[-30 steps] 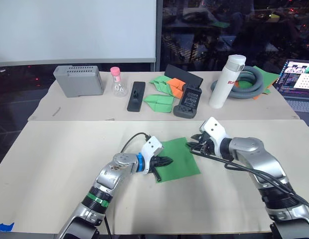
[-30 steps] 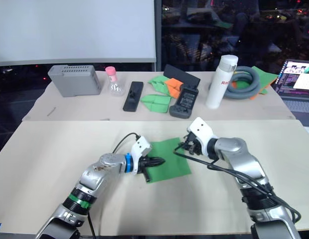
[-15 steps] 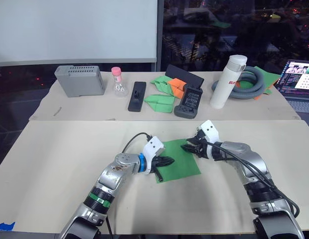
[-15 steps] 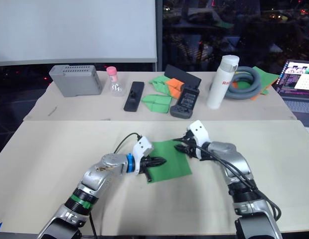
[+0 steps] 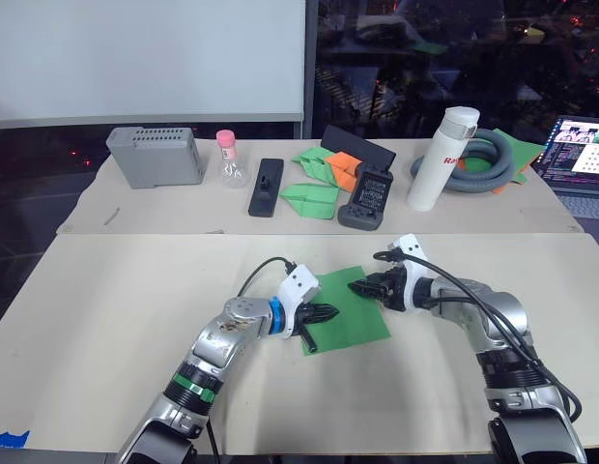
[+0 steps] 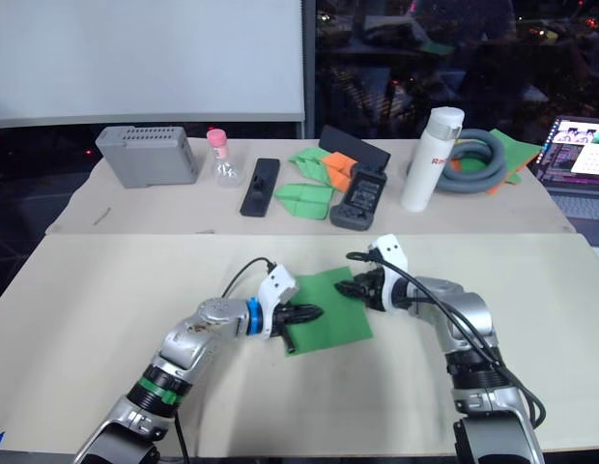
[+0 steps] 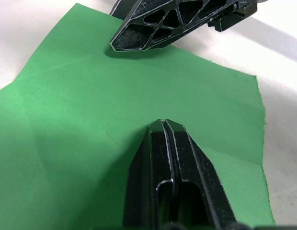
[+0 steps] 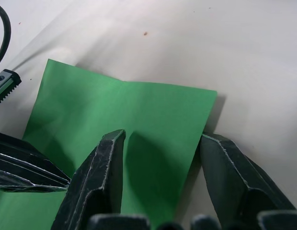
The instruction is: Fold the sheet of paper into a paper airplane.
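The sheet of paper [image 5: 350, 311] lies flat and bright green in the middle of the beige table [image 5: 116, 319], faintly creased [image 7: 91, 105]. My left gripper [image 5: 330, 314] is shut, and its tips [image 7: 163, 123] rest on top of the sheet near its left side. My right gripper [image 5: 356, 286] comes in from the right, low over the sheet's far right part. It is open [image 8: 163, 138]: one finger [image 8: 103, 167] lies over the paper and the other [image 8: 230, 167] is on the table just past the paper's edge. The two grippers point at each other, a short gap apart.
On the table behind stand a grey box [image 5: 155, 157], a pink-capped bottle [image 5: 225, 159], a black remote [image 5: 266, 186], green and orange folded papers [image 5: 324, 174], a black device [image 5: 367, 196], a white bottle [image 5: 440, 159], a grey hose [image 5: 483, 159] and a laptop [image 5: 575, 155].
My right gripper has shifted left onto the sheet's far right part and its wrist has dropped lower. The left gripper and the paper have stayed put.
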Tool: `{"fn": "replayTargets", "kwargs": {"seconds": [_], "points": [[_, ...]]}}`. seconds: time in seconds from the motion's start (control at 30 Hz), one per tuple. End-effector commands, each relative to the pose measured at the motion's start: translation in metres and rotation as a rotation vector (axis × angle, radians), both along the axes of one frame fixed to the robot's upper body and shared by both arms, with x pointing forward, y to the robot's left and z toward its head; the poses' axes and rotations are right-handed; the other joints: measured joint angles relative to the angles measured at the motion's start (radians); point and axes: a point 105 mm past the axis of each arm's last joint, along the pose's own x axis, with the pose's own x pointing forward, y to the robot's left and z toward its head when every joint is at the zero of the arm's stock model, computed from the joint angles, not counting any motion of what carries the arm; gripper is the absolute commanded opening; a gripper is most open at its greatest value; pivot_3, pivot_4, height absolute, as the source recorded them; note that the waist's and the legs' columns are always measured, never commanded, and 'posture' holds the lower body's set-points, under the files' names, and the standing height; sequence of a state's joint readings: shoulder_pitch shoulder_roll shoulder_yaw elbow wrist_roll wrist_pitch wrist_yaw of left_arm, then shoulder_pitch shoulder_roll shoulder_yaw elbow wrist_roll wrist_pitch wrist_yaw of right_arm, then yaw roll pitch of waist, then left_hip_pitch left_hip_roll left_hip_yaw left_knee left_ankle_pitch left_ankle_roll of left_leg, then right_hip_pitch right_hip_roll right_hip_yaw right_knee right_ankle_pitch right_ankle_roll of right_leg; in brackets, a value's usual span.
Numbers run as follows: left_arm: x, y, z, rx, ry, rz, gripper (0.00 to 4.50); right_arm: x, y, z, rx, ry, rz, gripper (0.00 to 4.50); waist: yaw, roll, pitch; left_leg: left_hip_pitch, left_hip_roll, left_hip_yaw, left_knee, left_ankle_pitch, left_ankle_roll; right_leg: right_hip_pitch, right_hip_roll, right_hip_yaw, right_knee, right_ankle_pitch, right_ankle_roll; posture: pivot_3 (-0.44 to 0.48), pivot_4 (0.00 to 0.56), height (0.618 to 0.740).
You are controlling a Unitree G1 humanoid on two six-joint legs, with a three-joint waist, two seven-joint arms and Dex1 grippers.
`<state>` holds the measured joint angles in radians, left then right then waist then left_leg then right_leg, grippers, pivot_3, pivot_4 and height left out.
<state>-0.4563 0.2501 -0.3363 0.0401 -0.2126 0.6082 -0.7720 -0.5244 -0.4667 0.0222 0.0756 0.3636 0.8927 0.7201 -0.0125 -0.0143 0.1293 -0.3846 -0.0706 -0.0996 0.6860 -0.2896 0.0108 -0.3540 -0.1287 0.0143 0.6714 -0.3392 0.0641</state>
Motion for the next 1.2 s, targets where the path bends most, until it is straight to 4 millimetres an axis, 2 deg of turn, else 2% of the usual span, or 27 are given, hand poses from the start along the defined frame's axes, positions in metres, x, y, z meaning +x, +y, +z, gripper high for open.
{"fn": "replayTargets", "kwargs": {"seconds": [0.03, 0.13, 0.17, 0.5, 0.57, 0.67, 0.77, 1.03, 1.2], "points": [[-0.001, 0.003, -0.014, 0.043, 0.033, 0.02, 0.0, 0.003, -0.001, 0.012, -0.062, -0.108, 0.031, 1.14, 0.0, 0.0, 0.0, 0.0, 0.0, 0.0, 0.0, 0.0, 0.0, 0.0, 0.0, 0.0, 0.0, 0.0, 0.0, 0.0, 0.15, 0.74], [-0.002, 0.005, -0.016, 0.045, 0.04, 0.021, 0.0, 0.005, 0.0, 0.017, -0.147, -0.202, 0.069, 0.09, 0.0, 0.0, 0.0, 0.0, 0.0, 0.0, 0.0, 0.0, 0.0, 0.0, 0.0, 0.0, 0.0, 0.0, 0.0, 0.0, 0.15, 0.74], [-0.003, 0.005, -0.016, 0.044, 0.042, 0.022, 0.0, 0.004, 0.001, 0.019, -0.158, -0.221, 0.08, 0.03, 0.0, 0.0, 0.0, 0.0, 0.0, 0.0, 0.0, 0.0, 0.0, 0.0, 0.0, 0.0, 0.0, 0.0, 0.0, 0.0, 0.15, 0.74], [0.001, 0.008, -0.015, 0.044, 0.04, 0.031, 0.0, -0.01, 0.014, 0.024, -0.228, -0.351, 0.216, 0.03, -0.001, 0.0, 0.0, 0.0, 0.0, 0.0, 0.0, 0.0, 0.0, 0.0, 0.0, 0.0, 0.0, 0.0, 0.0, 0.0, 0.15, 0.74], [0.001, 0.009, -0.015, 0.045, 0.04, 0.032, 0.0, -0.014, 0.02, 0.031, -0.27, -0.47, 0.275, 0.03, -0.001, 0.0, 0.0, 0.0, 0.0, 0.0, 0.0, 0.0, 0.0, 0.0, 0.0, 0.0, 0.0, 0.0, 0.0, 0.0, 0.15, 0.74], [0.002, 0.009, -0.015, 0.042, 0.044, 0.035, 0.0, -0.017, 0.014, 0.022, -0.459, -0.625, 0.352, 0.03, -0.001, 0.0, 0.0, 0.0, 0.0, 0.0, 0.0, 0.0, 0.0, 0.0, 0.0, 0.0, -0.001, 0.0, 0.0, 0.0, 0.15, 0.74], [0.004, 0.009, -0.014, 0.039, 0.044, 0.039, 0.0, -0.016, 0.011, 0.016, -0.524, -0.709, 0.372, 0.03, -0.001, 0.0, 0.0, 0.001, 0.0, 0.0, 0.0, 0.0, 0.0, 0.0, 0.0, -0.001, -0.001, 0.0, 0.0, 0.0, 0.15, 0.74], [0.007, 0.01, -0.012, 0.035, 0.038, 0.055, 0.0, -0.014, 0.006, 0.007, -0.617, -0.795, 0.401, 0.03, 0.0, 0.0, 0.0, 0.001, 0.0, 0.0, 0.0, 0.0, 0.0, 0.001, 0.0, -0.001, -0.006, 0.0, 0.0, 0.0, 0.15, 0.74], [0.005, 0.011, -0.012, 0.035, 0.049, 0.05, 0.0, -0.027, 0.014, -0.001, -0.536, -0.732, 0.415, 0.03, -0.001, 0.0, 0.0, 0.002, 0.0, 0.0, 0.0, 0.0, 0.0, 0.001, 0.0, -0.001, -0.006, 0.0, 0.0, 0.0, 0.15, 0.74]]}}
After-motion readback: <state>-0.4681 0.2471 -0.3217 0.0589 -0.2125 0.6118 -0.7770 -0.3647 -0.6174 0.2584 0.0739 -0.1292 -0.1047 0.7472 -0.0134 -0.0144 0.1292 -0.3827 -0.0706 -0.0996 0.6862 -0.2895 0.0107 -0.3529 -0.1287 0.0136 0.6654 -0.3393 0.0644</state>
